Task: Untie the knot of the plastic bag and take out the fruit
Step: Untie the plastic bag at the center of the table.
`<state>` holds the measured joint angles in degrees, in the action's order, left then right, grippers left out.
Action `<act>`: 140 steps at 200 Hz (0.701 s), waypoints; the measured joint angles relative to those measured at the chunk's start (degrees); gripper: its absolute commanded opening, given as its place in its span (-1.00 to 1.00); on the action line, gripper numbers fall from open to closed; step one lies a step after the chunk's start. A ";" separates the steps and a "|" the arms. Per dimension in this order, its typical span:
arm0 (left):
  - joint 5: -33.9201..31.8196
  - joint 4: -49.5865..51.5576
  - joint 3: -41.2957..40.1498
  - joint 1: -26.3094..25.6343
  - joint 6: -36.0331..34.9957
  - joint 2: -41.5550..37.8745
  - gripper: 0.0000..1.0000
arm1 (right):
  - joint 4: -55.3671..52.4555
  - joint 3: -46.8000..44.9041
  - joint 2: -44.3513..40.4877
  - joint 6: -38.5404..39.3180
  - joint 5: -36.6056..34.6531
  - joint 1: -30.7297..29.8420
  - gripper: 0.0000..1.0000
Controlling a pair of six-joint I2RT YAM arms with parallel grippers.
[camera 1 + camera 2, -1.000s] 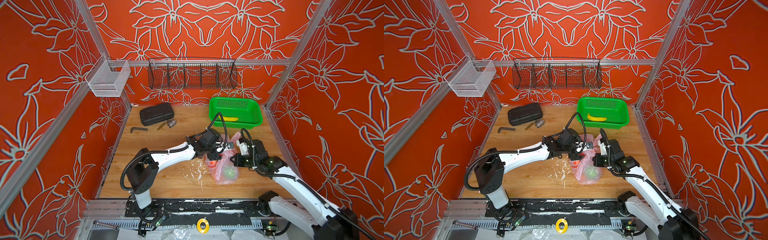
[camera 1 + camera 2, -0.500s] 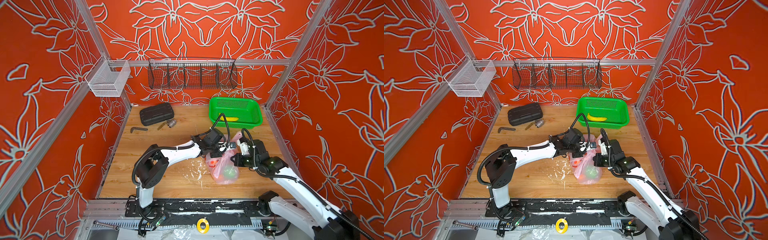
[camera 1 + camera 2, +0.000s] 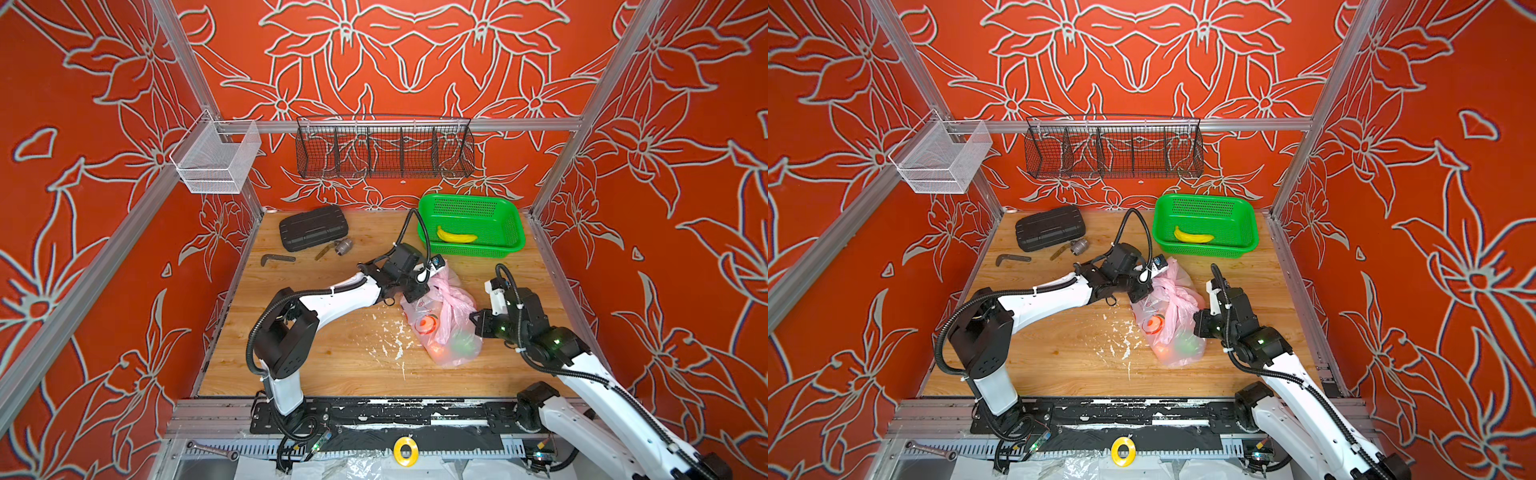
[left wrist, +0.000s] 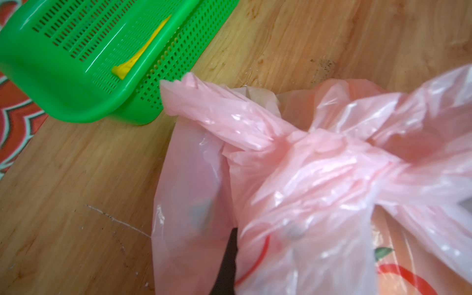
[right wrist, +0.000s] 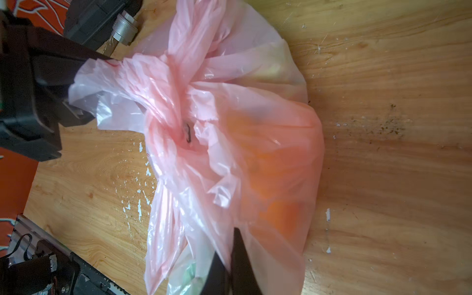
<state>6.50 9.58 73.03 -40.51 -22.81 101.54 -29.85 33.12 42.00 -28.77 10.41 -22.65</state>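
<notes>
The plastic bag (image 3: pixel 451 328) (image 3: pixel 1169 328), thin translucent pink with red marks, lies on the wooden table. Its knot (image 4: pixel 319 143) (image 5: pixel 178 112) is still twisted tight on top. Fruit shows through the film: orange pieces (image 5: pixel 275 178) and a round green one (image 3: pixel 463 343) (image 3: pixel 1185 345). My left gripper (image 3: pixel 415 293) (image 4: pixel 231 245) is shut on a fold of the bag on the knot's left side. My right gripper (image 3: pixel 478 322) (image 5: pixel 229 252) is shut on the bag's film at its right side, low down.
A green basket (image 3: pixel 511 224) with a banana (image 3: pixel 456 237) stands at the back right, close behind the bag. A black case (image 3: pixel 313 227), a metal fitting (image 3: pixel 343 246) and an Allen key (image 3: pixel 276 258) lie at the back left. White flecks (image 3: pixel 390 336) dot the wood.
My left gripper has shifted a little to the left and towards the back, still at the bag, and closed on its plastic. The right gripper has stayed shut in place.
</notes>
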 measured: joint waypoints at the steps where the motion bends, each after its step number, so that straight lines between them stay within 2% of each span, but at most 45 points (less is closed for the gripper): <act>1: 0.00 -0.07 -0.15 0.04 0.24 -0.09 -1.00 | -0.02 -0.02 -0.07 0.00 -0.04 0.00 -1.00; 10: 0.02 -0.24 -0.72 0.26 1.25 -0.39 -1.00 | -0.31 -0.33 -0.59 -0.02 -0.48 0.00 -1.00; 16: 0.07 -0.20 -0.92 0.35 1.92 -0.48 -1.00 | -0.52 -0.55 -0.96 -0.09 -0.81 0.00 -0.74; 21: 0.22 -0.11 -0.94 0.37 2.51 -0.52 -1.00 | -0.68 -0.68 -1.25 -0.09 -1.05 0.00 -0.46; 22: 0.28 -0.11 -0.94 0.39 2.64 -0.52 -1.00 | -0.74 -0.74 -1.38 -0.09 -1.14 0.00 -0.35; 28: 0.52 -0.13 -0.94 0.39 3.34 -0.52 -1.00 | -0.96 -0.83 -1.70 -0.31 -1.46 0.00 -0.15; 31: 0.72 -0.13 -0.94 0.39 3.67 -0.52 -1.00 | -1.22 -0.83 -1.92 -0.22 -1.68 0.00 0.02; 43: 1.42 -0.07 -0.92 0.46 5.11 -0.55 -1.00 | -1.77 -0.74 -2.62 0.02 -2.47 0.00 0.20; 85: 3.13 1.68 1.01 0.81 10.80 -0.50 -1.00 | -2.08 6.54 -1.79 7.34 -2.21 -0.02 0.23; 140: 3.74 2.19 2.64 0.81 14.62 -0.22 -1.00 | -0.90 13.03 7.48 20.79 0.52 -2.47 0.20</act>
<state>10.24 11.77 75.68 -39.70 -8.19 101.32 -30.74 46.15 49.47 -7.99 10.94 -25.12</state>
